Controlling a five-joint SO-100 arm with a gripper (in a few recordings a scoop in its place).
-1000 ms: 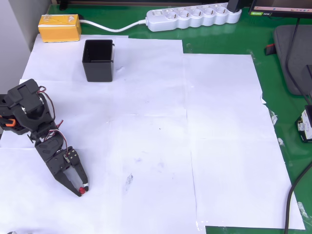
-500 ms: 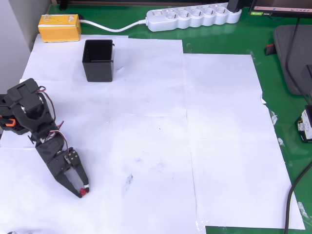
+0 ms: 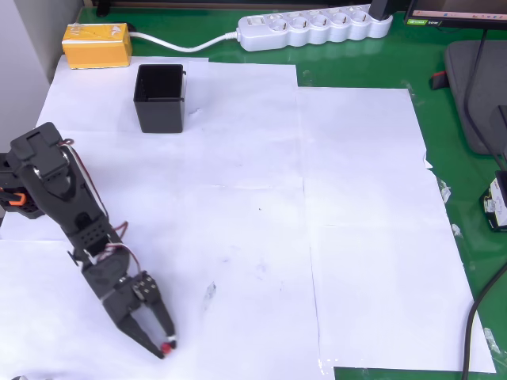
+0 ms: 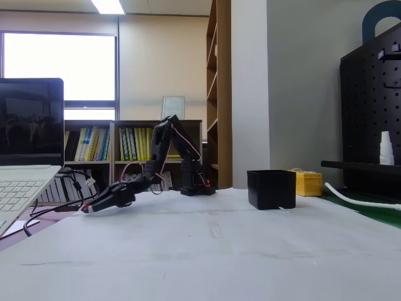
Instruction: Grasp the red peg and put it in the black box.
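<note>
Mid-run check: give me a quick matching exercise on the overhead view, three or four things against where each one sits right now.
Things:
1. red peg
2. black box
3. yellow block
4. power strip

Places:
A. top edge, right of centre, on the green mat
B. top left corner
C. between the gripper fingertips, bottom left
D. upper left, on the white paper

Pairs: 1-C, 2-D, 3-B, 4-A

Yellow block (image 3: 97, 44): on the green surface (image 3: 372, 63), far up from the claw (image 3: 162, 346) in the overhead view. White power strip (image 3: 314, 28): far upper right of claw. White paper sheets (image 3: 356, 198): spread beneath and right of claw. Laptop (image 4: 28, 150): fixed view, left of claw.
</note>
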